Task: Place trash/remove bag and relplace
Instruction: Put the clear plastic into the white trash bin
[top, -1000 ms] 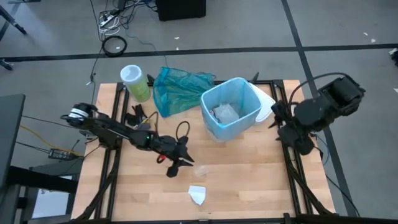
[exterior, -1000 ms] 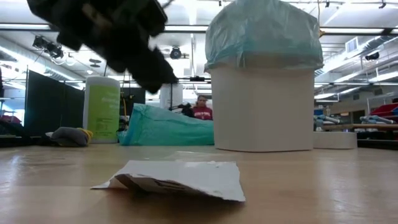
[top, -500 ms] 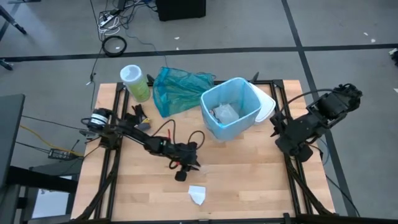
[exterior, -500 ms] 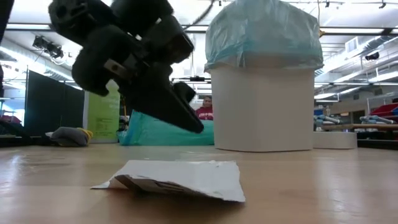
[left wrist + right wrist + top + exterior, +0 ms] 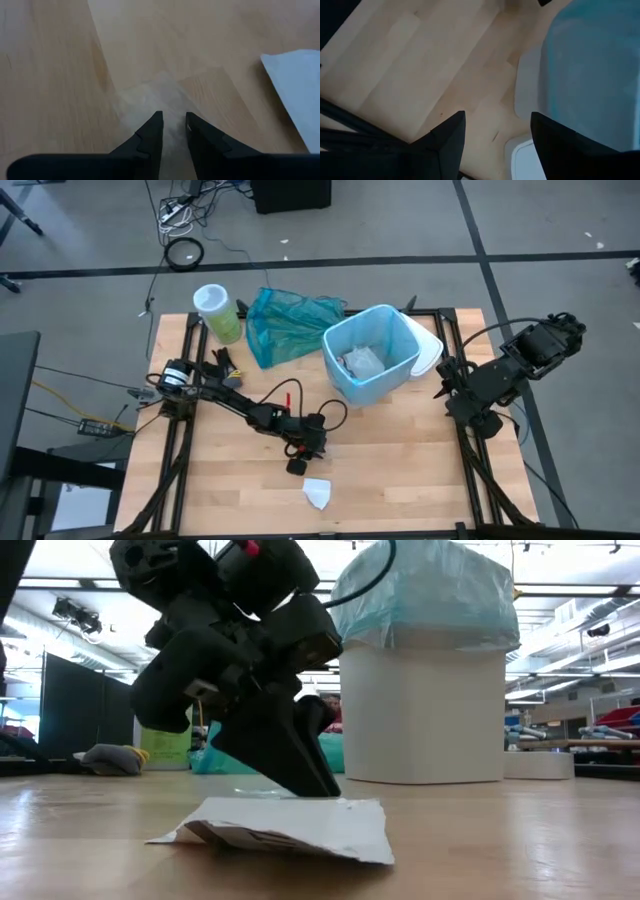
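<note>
A white bin with the light-blue bag over its rim stands at the table's far middle, with trash inside. On the wood nearer the front lie a white paper scrap and a clear plastic bit. My left gripper slants down over that plastic bit, open by a narrow gap, just behind the paper in the low view. My right gripper hangs open at the table's right, beside the bin. My left gripper comes at the clear plastic bit slanting down from the table's left. Its fingertips stand at the bit's near edge. I cannot tell whether they touch it.
A teal-green plastic bag and a pale green canister sit at the far left. A white lid lies right of the bin. Bare wood lies between the paper scrap and the bin. A person sits far behind the table.
My left gripper has reached toward the table's right and near edges and come down, tipping more steeply, until its tips are at the table behind the white paper. My right arm has sunk a little beside the bin. The scraps have stayed put.
</note>
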